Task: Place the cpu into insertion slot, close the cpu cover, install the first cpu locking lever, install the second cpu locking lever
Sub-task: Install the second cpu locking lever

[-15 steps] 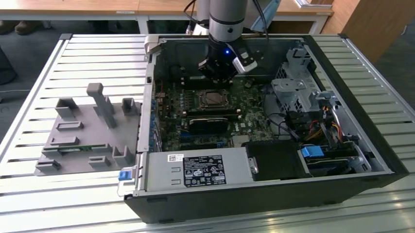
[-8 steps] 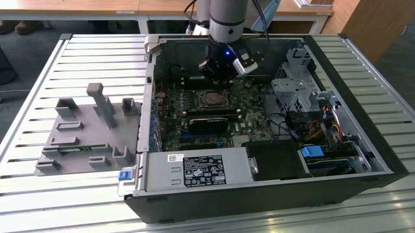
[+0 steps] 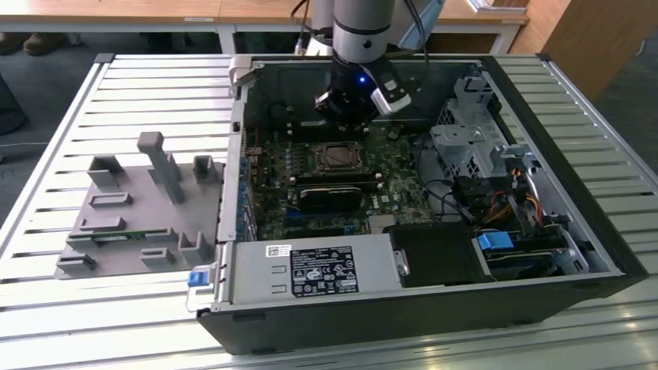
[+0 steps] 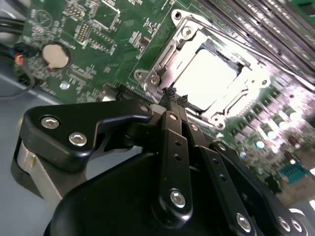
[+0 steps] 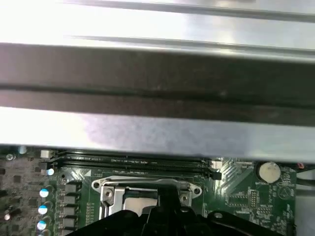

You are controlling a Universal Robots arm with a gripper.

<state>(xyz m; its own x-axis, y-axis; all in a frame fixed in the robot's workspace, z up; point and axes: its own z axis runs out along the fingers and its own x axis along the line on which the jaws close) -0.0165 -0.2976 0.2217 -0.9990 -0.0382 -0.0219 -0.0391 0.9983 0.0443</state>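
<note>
In the exterior view my gripper (image 3: pixel 346 129) hangs inside the open computer case, just behind the insertion slot (image 3: pixel 337 157) on the green motherboard (image 3: pixel 273 212). In the second wrist view the cpu (image 4: pixel 206 81) lies in the slot, its pale top showing through the cut-out of the silvery cpu cover (image 4: pixel 165 56), which lies flat over it. My gripper (image 4: pixel 170 93) is shut, its black fingertips pressed together at the cover's edge with nothing seen between them. The first wrist view shows the cover (image 5: pixel 110 189) beyond my dark gripper (image 5: pixel 165 209).
A black module (image 3: pixel 331 194) lies in front of the socket. The drive cage (image 3: pixel 468 146) and cables (image 3: pixel 504 204) fill the exterior view's right; the power supply (image 3: pixel 308 270) sits at the front. A grey fixture (image 3: pixel 144 204) stands on the slatted table. The case wall (image 5: pixel 157 83) is close.
</note>
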